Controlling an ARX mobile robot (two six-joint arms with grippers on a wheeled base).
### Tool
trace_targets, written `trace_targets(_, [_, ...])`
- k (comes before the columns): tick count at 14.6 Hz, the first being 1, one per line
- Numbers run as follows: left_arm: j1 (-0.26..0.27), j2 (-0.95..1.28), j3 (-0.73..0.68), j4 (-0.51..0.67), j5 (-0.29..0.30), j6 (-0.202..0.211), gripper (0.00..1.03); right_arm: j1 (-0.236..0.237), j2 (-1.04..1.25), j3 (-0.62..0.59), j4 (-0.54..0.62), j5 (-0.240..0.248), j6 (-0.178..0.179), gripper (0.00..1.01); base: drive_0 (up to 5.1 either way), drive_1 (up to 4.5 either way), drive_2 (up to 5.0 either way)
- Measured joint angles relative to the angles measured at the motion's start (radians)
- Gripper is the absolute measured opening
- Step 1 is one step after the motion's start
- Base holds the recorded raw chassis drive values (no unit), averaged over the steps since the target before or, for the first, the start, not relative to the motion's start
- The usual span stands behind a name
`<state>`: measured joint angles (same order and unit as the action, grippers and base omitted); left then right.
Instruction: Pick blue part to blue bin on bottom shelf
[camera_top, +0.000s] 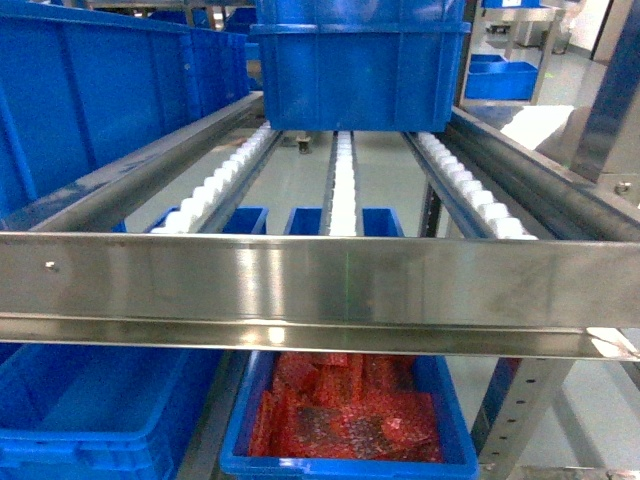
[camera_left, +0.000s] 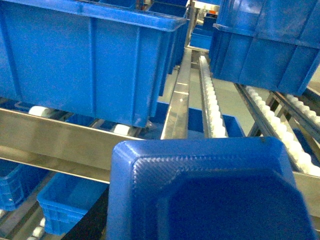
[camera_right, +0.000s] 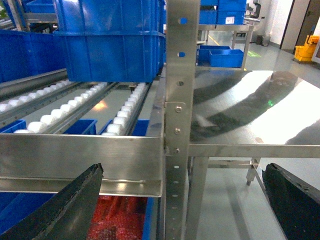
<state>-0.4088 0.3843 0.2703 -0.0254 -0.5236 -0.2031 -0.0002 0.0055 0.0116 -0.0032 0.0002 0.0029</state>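
Steel front rail (camera_top: 320, 280) taken as landmark. Behind rail: white roller tracks (camera_top: 343, 185), blue crate (camera_top: 358, 62) parked far up them. Below rail: bin of red bags (camera_top: 345, 410), open blue bin (camera_top: 95, 415) to its left, probable target. Blue part (camera_left: 210, 192) fills left wrist view just before rail, seemingly carried for transfer; left jaws hidden, closed on it. Right gripper (camera_right: 180, 200) jaws wide apart, empty, astride upright post (camera_right: 181, 120) beside bench (camera_right: 250, 107).

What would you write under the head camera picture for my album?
Steel rack rail with white roller tracks, blue bin above.
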Motion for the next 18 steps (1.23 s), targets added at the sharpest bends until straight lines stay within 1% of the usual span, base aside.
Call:
trace_targets(7, [0.000, 0.000, 0.000, -0.002, 0.000, 0.000, 0.43, 0.000, 0.000, 0.000, -0.003, 0.000, 0.000, 0.98, -4.8, 2.37, 2.4])
trace_targets(18, [0.000, -0.001, 0.000, -0.003, -0.001, 0.000, 0.43, 0.000, 0.000, 0.000, -0.002, -0.003, 0.000, 0.98, 0.0, 0.00, 0.0])
